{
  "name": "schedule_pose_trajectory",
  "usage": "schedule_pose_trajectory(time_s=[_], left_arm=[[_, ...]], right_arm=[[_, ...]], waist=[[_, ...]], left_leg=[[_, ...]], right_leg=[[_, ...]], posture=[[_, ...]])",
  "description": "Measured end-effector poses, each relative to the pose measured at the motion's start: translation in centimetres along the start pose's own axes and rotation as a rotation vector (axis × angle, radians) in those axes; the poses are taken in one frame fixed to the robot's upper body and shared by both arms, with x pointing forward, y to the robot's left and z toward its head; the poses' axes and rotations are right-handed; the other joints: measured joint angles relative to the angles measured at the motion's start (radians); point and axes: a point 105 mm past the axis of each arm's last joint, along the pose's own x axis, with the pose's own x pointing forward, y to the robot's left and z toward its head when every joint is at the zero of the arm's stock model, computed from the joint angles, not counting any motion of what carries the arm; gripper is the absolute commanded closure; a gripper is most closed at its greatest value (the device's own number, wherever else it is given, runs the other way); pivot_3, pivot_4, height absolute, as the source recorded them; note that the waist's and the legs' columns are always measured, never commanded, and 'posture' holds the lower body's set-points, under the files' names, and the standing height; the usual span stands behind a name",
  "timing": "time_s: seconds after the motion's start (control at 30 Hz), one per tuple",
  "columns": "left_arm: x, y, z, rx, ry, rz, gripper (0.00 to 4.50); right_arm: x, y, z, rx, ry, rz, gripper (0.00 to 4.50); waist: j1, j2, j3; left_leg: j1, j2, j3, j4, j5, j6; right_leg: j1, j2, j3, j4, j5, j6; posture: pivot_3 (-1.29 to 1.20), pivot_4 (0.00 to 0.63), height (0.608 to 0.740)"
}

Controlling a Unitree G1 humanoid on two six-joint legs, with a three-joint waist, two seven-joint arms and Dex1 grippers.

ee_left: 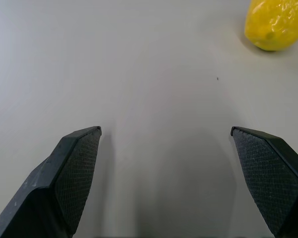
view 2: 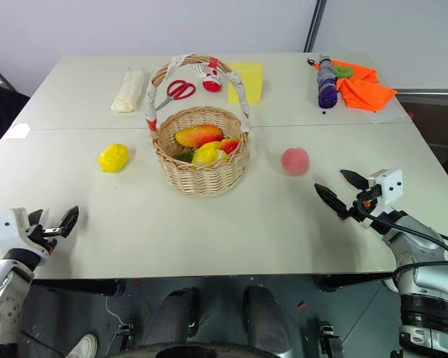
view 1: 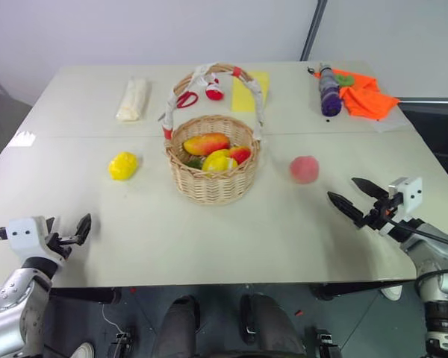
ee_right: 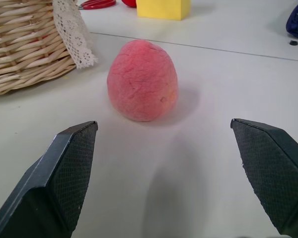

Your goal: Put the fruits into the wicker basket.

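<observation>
At the middle of the pale table [view 1: 209,246], the wicker basket [view 1: 213,179] holds a mango [view 1: 206,143] and yellow and red fruit pieces [view 1: 225,158]. To its left lies a bumpy lemon [view 1: 123,165], to its right a pink peach [view 1: 304,169], both well apart from it. Near the front right edge, the right gripper [view 1: 358,198] points toward the peach, fingers spread wide and empty. Near the front left edge, the left gripper [view 1: 83,227] is likewise wide open and holds nothing. Behind the basket lie red-handled scissors [view 1: 185,99] and a yellow sponge block [view 1: 244,95].
</observation>
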Motion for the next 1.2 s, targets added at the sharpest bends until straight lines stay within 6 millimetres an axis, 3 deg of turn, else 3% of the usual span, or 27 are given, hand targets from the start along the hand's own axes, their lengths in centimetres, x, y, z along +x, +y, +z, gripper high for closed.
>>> schedule_pose_trajectory(time_s=[0.3,0.43,0.6,0.7,0.83,1.07,1.2], left_arm=[[0.9,-0.7,1.1,-0.028,-0.027,-0.025,0.0],[1.9,-1.7,2.5,-0.054,-0.057,-0.061,0.0],[4.0,-3.5,6.2,-0.006,-0.102,-0.123,0.0],[5.4,-4.6,8.7,0.038,-0.124,-0.151,0.0],[7.9,-6.6,11.0,0.084,-0.072,-0.2,0.0],[10.7,-8.7,9.9,0.114,0.09,-0.238,0.0],[11.5,-9.5,9.5,0.13,0.153,-0.259,0.0]], right_arm=[[0.1,0.3,0.2,0.001,-0.006,-0.001,0.03],[0.7,1.7,2.1,-0.012,-0.051,0.053,0.03],[1.3,4.1,5.0,0.001,-0.091,0.166,0.03],[1.5,6.0,7.2,-0.021,-0.107,0.264,0.03],[1.9,10.9,9.9,-0.095,-0.104,0.469,0.03],[2.5,16.2,11.3,-0.144,-0.112,0.658,0.03],[2.8,17.3,11.5,-0.149,-0.116,0.69,0.03]], waist=[[0.0,0.0,0.0],[0.0,0.0,0.0],[0.002,0.0,0.0],[0.002,0.0,0.0],[0.0,0.0,0.0],[0.0,-0.001,0.0],[0.0,-0.001,0.0]], left_leg=[[0.0,0.0,0.0,0.0,0.0,0.0],[0.0,0.0,0.0,0.0,0.0,0.0],[0.0,0.0,0.0,0.0,0.0,0.0],[-0.001,-0.001,0.0,0.0,0.0,0.0],[-0.001,-0.001,0.0,0.0,0.0,0.0],[-0.001,-0.001,-0.001,0.0,0.0,0.0],[-0.002,-0.001,-0.001,0.0,0.0,0.0]], right_leg=[[0.0,0.0,0.0,-0.001,0.001,-0.001],[0.0,0.001,0.0,-0.001,0.001,-0.001],[0.0,0.001,0.0,0.0,0.001,-0.001],[0.0,0.001,0.0,-0.001,0.001,-0.001],[0.0,0.002,-0.001,-0.001,0.001,0.001],[-0.001,0.002,-0.001,0.0,0.003,0.003],[0.0,0.001,-0.001,-0.001,0.003,0.002]], posture=[[0.0,0.15,0.74],[0.0,0.15,0.74],[0.0,0.15,0.74],[0.0,0.15,0.74],[0.0,0.15,0.74],[0.0,0.15,0.74],[0.0,0.15,0.74]])
